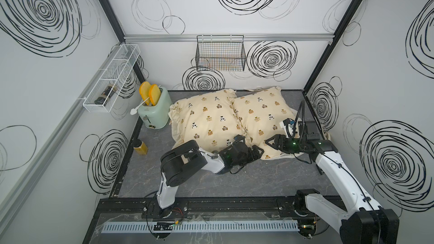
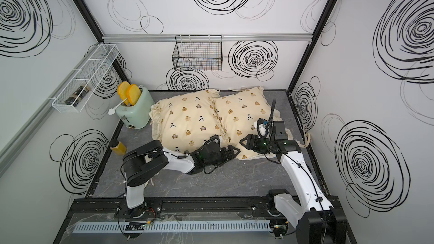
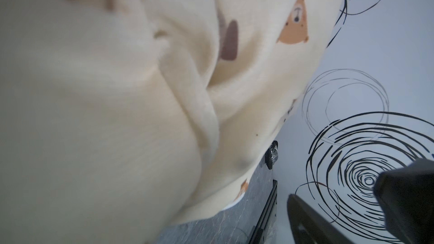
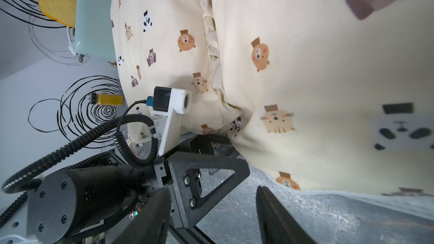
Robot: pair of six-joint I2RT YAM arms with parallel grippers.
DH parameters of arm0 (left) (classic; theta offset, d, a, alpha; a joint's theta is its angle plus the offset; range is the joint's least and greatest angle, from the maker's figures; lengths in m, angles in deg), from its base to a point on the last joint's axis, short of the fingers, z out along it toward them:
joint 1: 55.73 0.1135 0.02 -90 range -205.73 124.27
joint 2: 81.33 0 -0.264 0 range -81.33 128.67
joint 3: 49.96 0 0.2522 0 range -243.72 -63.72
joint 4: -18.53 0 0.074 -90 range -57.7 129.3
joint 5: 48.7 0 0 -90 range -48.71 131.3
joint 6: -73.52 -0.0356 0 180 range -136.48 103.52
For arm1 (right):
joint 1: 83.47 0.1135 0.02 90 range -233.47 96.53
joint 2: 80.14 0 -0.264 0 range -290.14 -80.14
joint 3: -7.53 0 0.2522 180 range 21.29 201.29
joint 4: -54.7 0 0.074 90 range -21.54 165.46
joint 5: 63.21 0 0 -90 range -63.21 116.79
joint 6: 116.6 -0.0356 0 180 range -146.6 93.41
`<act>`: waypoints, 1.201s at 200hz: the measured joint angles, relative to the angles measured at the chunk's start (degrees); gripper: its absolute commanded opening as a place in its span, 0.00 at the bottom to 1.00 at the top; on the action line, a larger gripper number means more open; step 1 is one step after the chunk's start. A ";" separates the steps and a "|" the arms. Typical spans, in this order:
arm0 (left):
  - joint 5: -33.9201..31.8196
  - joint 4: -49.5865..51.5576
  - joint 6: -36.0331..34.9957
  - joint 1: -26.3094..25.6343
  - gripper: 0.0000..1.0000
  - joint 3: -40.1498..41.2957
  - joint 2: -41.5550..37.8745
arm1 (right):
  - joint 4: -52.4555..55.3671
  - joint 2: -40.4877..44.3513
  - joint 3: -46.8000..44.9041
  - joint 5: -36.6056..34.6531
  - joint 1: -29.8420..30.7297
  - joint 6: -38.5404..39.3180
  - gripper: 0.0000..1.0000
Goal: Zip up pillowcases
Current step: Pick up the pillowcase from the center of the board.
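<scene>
Left gripper (image 1: 249, 146) and right gripper (image 1: 270, 141) stand spread at the lower edge of the pillowcases (image 1: 206, 118). Next, we judge, we must find and pinch a zipper pull, unseen here.

Two cream bear-print fabric pillowcases (image 1: 206, 118) lie side by side; a mint-green toaster (image 1: 155, 111) stands just left, a yellow glass bottle (image 1: 141, 149) before it.

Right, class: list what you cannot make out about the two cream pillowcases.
- Zips: none shows; in both top views left gripper and right gripper cover parts of the near edges of the cream ruffled animal-print pillowcases.
- Left wrist view: blurred cream fabric fills most of it.
- Dark jar in white wire rack, top views: label too small.
</scene>
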 measured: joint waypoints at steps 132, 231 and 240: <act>0.76 9.31 -3.34 1.86 0.00 -2.51 -1.55 | 3.52 2.14 -3.30 -1.22 1.36 1.36 0.49; 0.55 21.09 -9.25 1.44 0.00 -10.19 -13.25 | 2.27 -1.20 -2.73 -4.66 9.11 -2.67 0.15; 0.57 21.90 -9.51 1.42 0.00 -10.16 -13.25 | 2.27 -2.45 -1.75 -5.35 7.21 -2.58 0.15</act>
